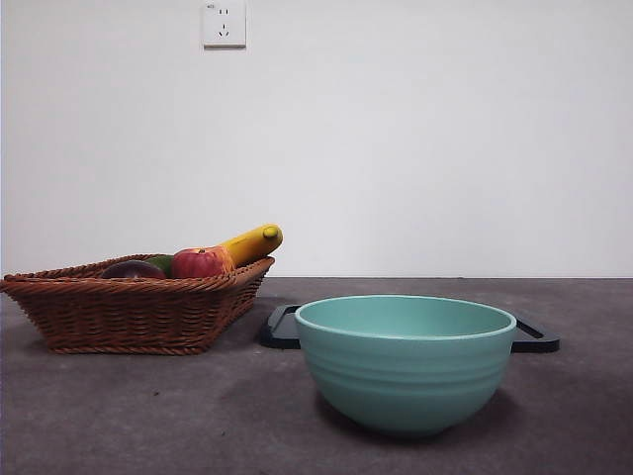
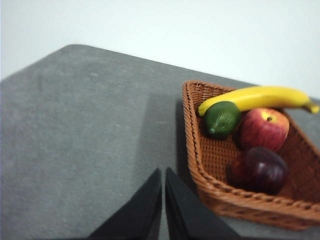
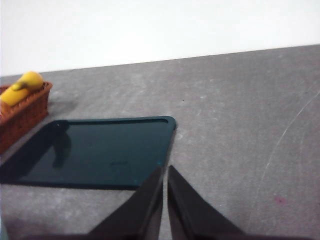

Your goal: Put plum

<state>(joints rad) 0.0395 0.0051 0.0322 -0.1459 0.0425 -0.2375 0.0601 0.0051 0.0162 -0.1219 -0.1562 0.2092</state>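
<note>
Grey table, white wall behind. Plum (image 2: 260,170) is seen in wicker basket (image 2: 250,205), at 9 o'clock of apple (image 2: 264,127). Judged light, rigid, glossy and slippery; best gripped across its widest middle. Round, no long axis. Left end effector (image 2: 163,200) and right end effector (image 3: 165,200) are pressed together, empty.

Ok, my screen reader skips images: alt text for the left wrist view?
A wicker basket on a grey table holds a dark plum, an apple, a green fruit and a banana. The left tool, shut, hangs beside the basket.
</note>
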